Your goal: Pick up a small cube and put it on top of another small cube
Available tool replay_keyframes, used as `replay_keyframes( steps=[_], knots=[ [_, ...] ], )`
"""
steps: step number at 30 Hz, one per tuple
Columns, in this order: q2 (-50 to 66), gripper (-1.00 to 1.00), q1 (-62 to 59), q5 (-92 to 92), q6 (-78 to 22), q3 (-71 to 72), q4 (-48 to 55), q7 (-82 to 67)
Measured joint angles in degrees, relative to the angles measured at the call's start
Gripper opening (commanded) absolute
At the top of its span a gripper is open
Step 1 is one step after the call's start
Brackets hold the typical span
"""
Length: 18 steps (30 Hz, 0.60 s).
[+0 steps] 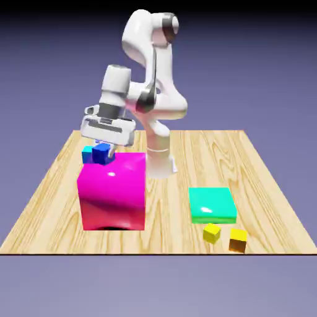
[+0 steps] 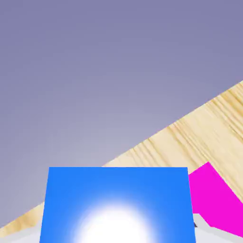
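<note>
Pincer grasps the small blue cube beside the cyan-topped cube.

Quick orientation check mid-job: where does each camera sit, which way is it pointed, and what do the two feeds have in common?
Exterior view: stands off the table, raised, looking down across it at the arm, whose hand holds the blue cube beside the cyan-topped cube, behind the magenta block.
Hand view: sits on the hand, tilted, looking along it; the blue cube fills the bottom and hides the fingertips.
Shared: the blue cube, magenta block and wooden table.
</note>
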Motion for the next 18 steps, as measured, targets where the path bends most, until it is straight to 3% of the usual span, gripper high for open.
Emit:
replay_keyframes(
  steps=[9,11,17,18],
  knots=[
    [-18.57,-1.0,-18.69,8.17,-12.59,6.08,-5.65,-13.44],
    [-18.23,-1.0,-19.87,7.17,-11.67,7.43,-7.29,-12.32],
    [-6.85,-1.0,-20.87,5.33,3.26,6.23,-10.83,-11.53],
    [-6.72,1.0,-20.88,5.31,3.44,6.22,-10.88,-11.52]
  ],
)
